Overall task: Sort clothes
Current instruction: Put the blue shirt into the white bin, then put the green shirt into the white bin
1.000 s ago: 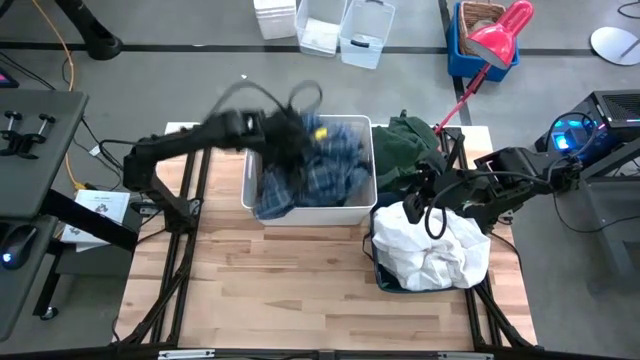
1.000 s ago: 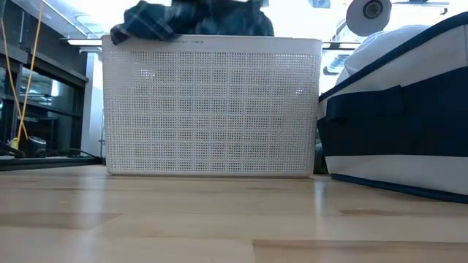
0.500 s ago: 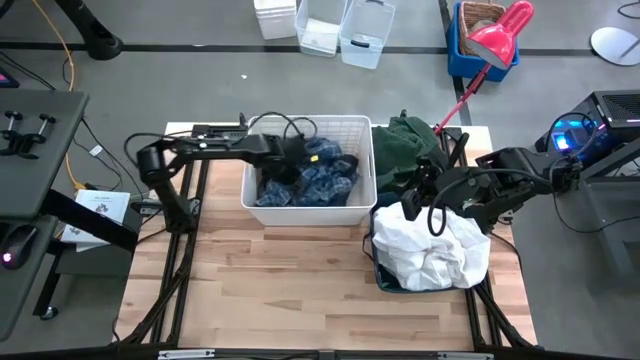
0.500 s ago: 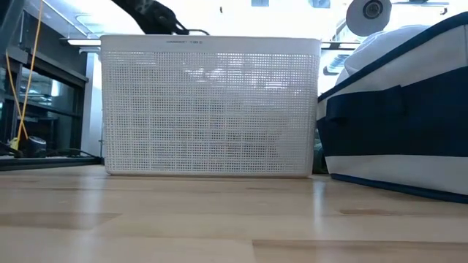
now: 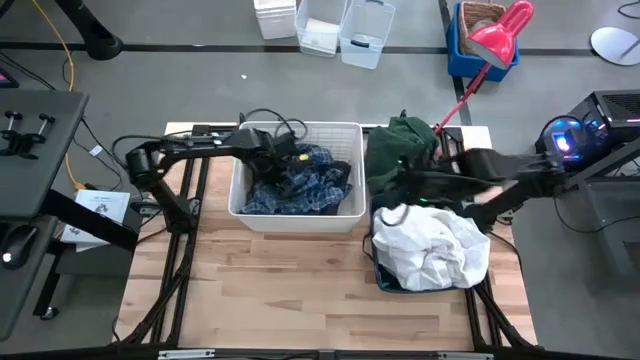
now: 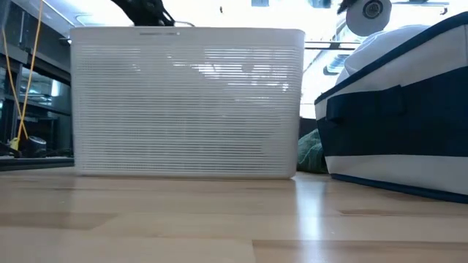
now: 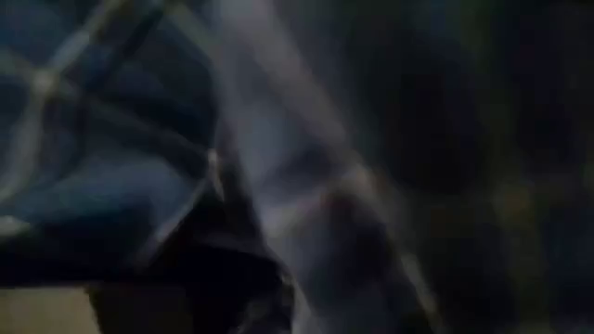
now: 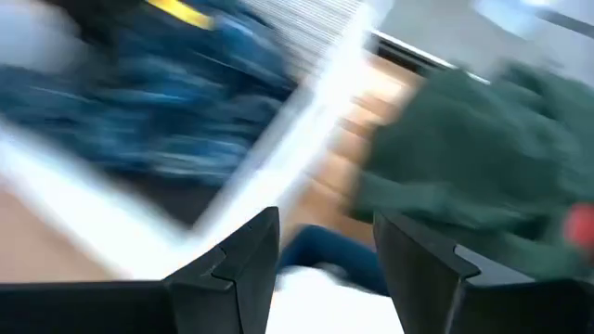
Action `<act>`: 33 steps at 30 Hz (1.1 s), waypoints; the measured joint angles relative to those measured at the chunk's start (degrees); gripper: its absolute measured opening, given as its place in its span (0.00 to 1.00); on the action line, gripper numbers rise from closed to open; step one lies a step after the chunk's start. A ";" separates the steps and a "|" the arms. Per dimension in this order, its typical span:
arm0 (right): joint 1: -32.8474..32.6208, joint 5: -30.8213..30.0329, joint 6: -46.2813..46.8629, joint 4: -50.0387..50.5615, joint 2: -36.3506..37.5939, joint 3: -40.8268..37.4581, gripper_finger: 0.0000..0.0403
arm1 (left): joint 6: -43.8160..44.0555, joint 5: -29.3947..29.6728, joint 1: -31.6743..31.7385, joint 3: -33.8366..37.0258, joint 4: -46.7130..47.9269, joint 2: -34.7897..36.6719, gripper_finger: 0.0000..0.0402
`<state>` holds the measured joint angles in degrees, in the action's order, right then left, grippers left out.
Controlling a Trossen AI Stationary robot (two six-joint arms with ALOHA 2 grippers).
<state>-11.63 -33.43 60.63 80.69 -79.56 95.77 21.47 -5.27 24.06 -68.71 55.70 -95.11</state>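
The blue-and-white plaid shirt lies bunched inside the white lattice basket. My left gripper is down in the basket, right at the shirt. The dark green garment lies heaped on the table between the basket and the navy bin. A thin white garment is piled on top of the bin. My right gripper hovers open near the green garment's near edge, with nothing between its fingers. The dark grey garment shows in the basket, beneath the plaid shirt.
Bare wooden table stretches toward the near edge. On the floor beyond the far edge stand clear plastic boxes and a blue crate with a red desk lamp above it. The basket wall fills the low view.
My left gripper has dropped from above the basket down into it with the plaid shirt, which hung over the rim and now lies inside. The basket has slid toward the table's left and near edges. My right arm has dipped a little and turned, staying by the green garment.
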 joint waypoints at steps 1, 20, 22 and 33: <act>1.98 0.58 0.39 2.43 -1.03 0.00 0.43 | -0.32 0.73 0.29 0.00 1.22 1.84 0.65; 40.97 19.41 -27.52 -0.81 -13.26 -13.79 0.43 | -1.99 6.00 0.17 -0.13 0.63 20.96 0.66; 42.18 19.94 -29.80 -3.03 -13.21 -14.17 0.44 | -2.09 6.00 0.44 -0.17 -0.05 21.21 0.66; 53.94 19.98 -40.09 -11.01 -19.92 -14.21 0.57 | 1.52 6.02 0.72 -0.22 0.14 21.24 0.66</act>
<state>42.31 -13.46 20.55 69.68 -99.48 81.56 22.99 0.75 24.77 -68.93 55.84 -73.87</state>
